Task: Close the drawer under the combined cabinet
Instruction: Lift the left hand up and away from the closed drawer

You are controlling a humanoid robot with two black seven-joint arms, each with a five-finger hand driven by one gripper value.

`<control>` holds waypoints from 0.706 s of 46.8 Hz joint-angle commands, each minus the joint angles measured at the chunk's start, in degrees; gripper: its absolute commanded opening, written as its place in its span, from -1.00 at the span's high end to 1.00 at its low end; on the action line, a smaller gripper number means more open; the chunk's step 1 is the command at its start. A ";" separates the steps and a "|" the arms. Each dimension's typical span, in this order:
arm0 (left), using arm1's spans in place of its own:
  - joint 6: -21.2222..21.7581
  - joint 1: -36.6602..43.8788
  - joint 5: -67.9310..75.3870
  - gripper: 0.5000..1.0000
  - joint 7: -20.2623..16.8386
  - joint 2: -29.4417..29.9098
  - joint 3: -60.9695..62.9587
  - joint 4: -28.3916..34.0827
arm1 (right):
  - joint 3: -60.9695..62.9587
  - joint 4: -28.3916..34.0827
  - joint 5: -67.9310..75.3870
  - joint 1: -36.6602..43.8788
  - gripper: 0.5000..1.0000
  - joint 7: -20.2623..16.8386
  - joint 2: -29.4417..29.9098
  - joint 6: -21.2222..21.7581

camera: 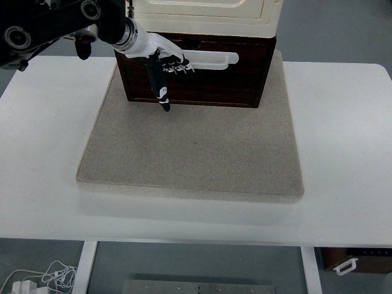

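Observation:
A dark brown drawer [208, 79] with a white bar handle [211, 59] sits under a cream cabinet [202, 15] at the back of a beige mat [190, 153]. The drawer front stands flush with the cabinet above it. My left hand [166, 70] reaches in from the upper left and rests against the drawer front near the handle's left end. Its fingers are spread wide open, with one long black finger [160, 89] pointing down toward the mat. It holds nothing. The right arm does not show.
The mat lies on a white table [343, 135]. Below the table's front edge, cables [43, 278] lie on the floor at the lower left, and a brown box [358, 260] shows at the lower right.

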 commanded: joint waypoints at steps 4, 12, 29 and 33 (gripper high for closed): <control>0.01 2.30 -1.73 -0.98 -3.73 -0.12 -4.16 -0.61 | 0.00 0.04 -0.01 0.00 -0.81 0.03 0.00 0.08; 0.01 6.17 -2.35 -0.98 -10.85 -1.44 -13.92 -1.05 | 0.00 -0.05 -0.01 0.00 -0.81 -0.06 0.00 -0.01; 0.01 8.46 -2.44 -0.99 -19.99 -6.19 -33.08 2.81 | 0.00 -0.05 -0.01 0.00 -0.81 0.03 0.00 -0.01; 0.01 8.37 -2.44 -0.99 -20.61 -7.33 -38.00 5.01 | 0.00 0.04 -0.01 0.00 -0.81 0.02 0.00 0.08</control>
